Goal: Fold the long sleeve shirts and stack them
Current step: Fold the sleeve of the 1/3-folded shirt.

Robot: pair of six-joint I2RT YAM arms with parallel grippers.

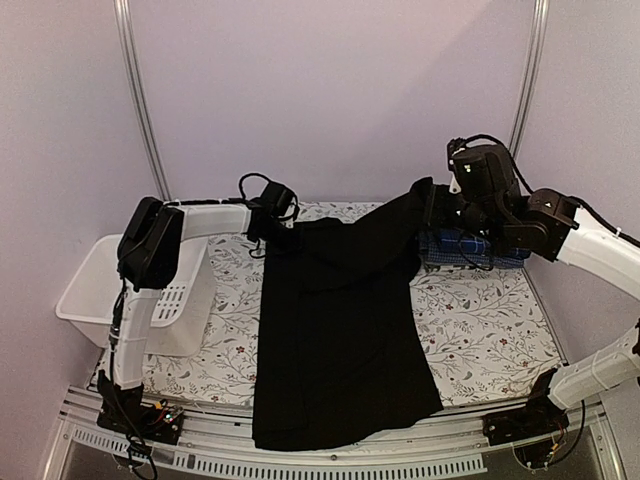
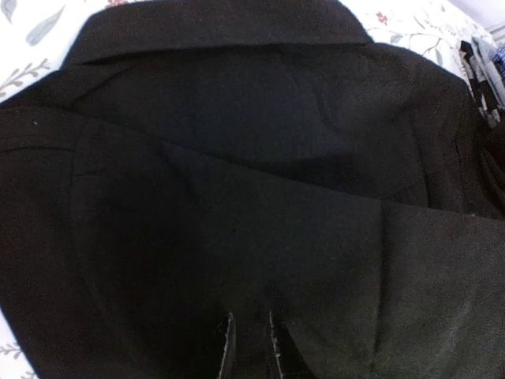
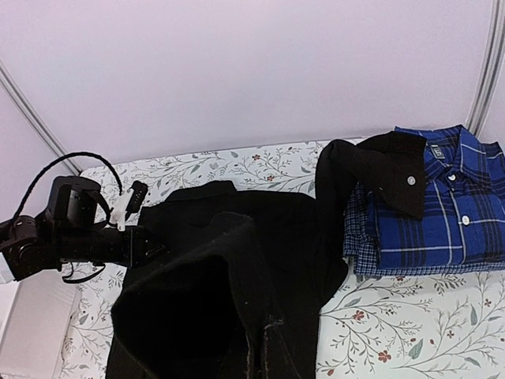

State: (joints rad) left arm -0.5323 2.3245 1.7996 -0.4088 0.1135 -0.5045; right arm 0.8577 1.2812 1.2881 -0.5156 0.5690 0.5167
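Black shirt (image 1: 340,330): right claw (image 1: 432,207) grips raised far corner, left claw (image 1: 270,228) seemingly the other, at table level.

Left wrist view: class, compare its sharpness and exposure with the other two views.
Left wrist: soft and dim, the black shirt fills the frame, its folds barely separable; right wrist: sharper, the plaid shirt crisp, black cloth near the lens blurred; top external: evenly lit, no glare, the black shirt a flat dark mass.
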